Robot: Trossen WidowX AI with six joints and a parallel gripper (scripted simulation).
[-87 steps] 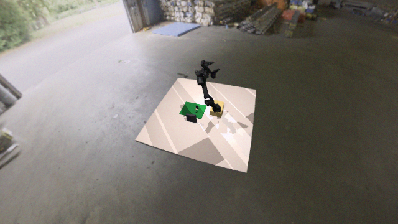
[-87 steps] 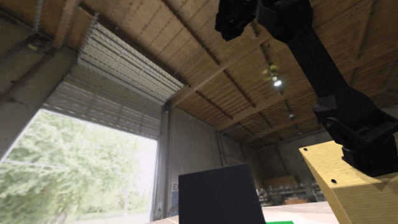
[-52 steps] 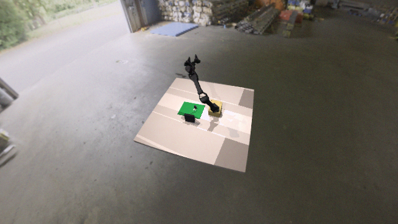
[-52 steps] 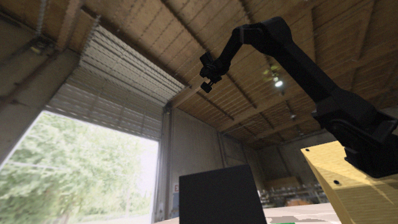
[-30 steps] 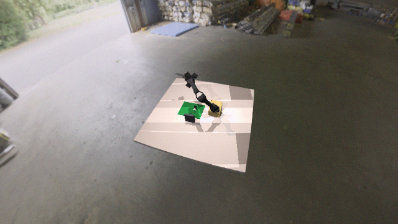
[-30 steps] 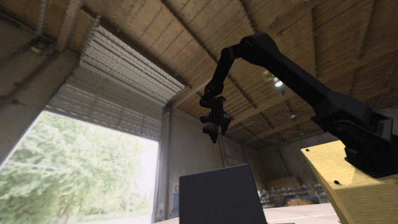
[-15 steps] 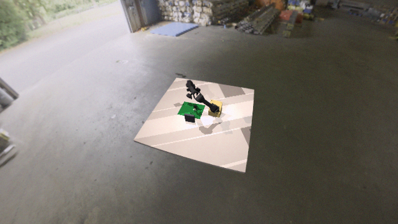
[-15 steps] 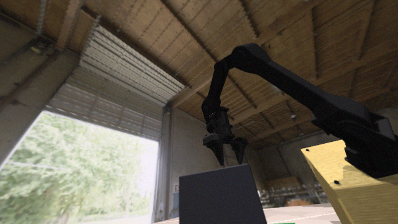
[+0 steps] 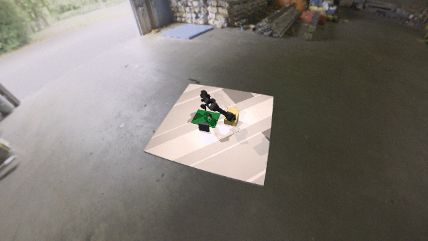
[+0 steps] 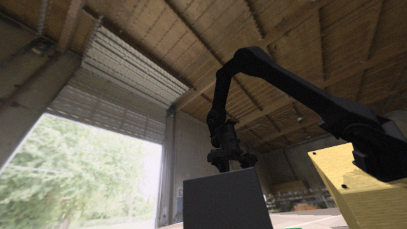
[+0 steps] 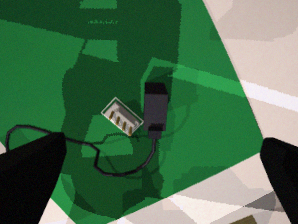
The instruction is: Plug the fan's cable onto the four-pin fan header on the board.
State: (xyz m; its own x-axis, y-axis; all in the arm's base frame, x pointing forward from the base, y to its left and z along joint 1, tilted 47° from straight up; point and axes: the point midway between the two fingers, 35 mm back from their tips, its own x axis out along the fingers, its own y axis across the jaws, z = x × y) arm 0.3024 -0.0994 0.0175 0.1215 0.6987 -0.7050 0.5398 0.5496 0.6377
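Plug, wrist view: dark oblong block (image 11: pixel 154 108) lying flat on the green board (image 11: pixel 213 106), just beside the pale four-pin header (image 11: pixel 121 115), not seated; thin black cable (image 11: pixel 100 161) loops off its lower end.
Claw, wrist view: fingers spread wide at both edges, nothing between them, well above the plug.
Top view: arm (image 9: pixel 215 107) reaches from the yellow block (image 9: pixel 233 114) over the board (image 9: pixel 204 115) on the counter (image 9: pixel 231 157).
Exterior view: claw (image 10: pixel 231 165) points down behind the dark fan box (image 10: pixel 226 200).
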